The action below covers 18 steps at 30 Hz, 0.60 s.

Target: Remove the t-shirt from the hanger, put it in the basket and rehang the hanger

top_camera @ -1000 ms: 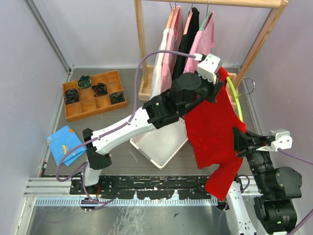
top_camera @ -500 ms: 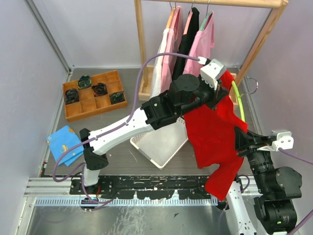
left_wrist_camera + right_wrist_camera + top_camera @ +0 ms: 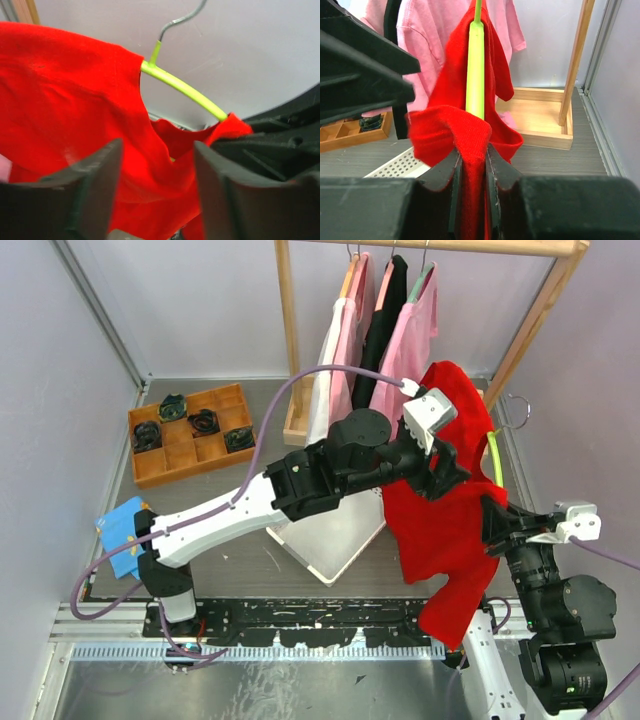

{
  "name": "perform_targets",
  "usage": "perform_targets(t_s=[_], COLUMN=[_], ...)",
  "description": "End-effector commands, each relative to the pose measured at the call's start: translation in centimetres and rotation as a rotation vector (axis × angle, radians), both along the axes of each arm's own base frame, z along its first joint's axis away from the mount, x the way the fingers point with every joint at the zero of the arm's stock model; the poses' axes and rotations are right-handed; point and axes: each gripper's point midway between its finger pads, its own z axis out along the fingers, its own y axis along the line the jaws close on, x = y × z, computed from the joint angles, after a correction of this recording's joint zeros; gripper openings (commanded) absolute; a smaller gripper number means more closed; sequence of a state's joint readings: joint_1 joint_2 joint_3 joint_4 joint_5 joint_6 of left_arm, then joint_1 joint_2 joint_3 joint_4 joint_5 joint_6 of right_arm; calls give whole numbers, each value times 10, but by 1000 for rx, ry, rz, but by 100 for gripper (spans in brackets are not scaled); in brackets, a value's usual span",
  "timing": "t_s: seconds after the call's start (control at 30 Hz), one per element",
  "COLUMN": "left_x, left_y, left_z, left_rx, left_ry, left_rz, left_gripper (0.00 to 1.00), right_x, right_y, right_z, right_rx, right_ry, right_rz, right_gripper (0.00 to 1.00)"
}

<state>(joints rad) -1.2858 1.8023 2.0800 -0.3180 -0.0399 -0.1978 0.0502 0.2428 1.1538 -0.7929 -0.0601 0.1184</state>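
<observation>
Left arm has moved sideways at about the same height since the earlier frame; the top of the t-shirt [image 3: 440, 510] now sits bunched higher, up by the rack [image 3: 290, 340]. Left gripper [image 3: 156, 155] has let go: fingers apart, red cloth just beyond them, nothing pinched. Right gripper [image 3: 472, 155] clenched on a fold of the t-shirt wrapped over the lower end of the green hanger [image 3: 185, 90].

T-shirt is in the air at right, draped over the hanger, one shoulder of the hanger bare, the other end covered.

Risks:
- Right fingers pin cloth and hanger together, so pulling the t-shirt likely drags the hanger along or stretches the fabric instead of sliding it off.
- Left fingers closing here could catch the hanger bar with the cloth.
- Collar may snag on the hook.
- With the left side released, the bunched cloth may slump back over the bare shoulder.
- Close to the pink shirts [image 3: 420, 320]; a swing could tangle with them.
</observation>
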Motion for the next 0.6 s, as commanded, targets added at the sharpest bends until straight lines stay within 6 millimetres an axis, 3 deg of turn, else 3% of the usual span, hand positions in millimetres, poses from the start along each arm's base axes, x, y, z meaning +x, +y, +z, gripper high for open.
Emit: perform_targets(t_s=[0.0, 0.1, 0.27, 0.57], left_x=[-3, 1, -1, -2], left_y=[25, 34, 29, -14], left_z=[18, 35, 60, 55], left_rx=[-12, -66, -155, -169], left_ry=[-44, -98, -209, -292], left_rz=[35, 66, 35, -46], left_gripper=[79, 99, 98, 99], right_x=[4, 5, 7, 6], right_y=[-5, -3, 4, 14], right_z=[42, 40, 35, 29], right_rx=[4, 8, 8, -15], right_ry=[-142, -134, -120, -91], right_rz=[-31, -17, 19, 79], right_gripper=[1, 1, 1, 1])
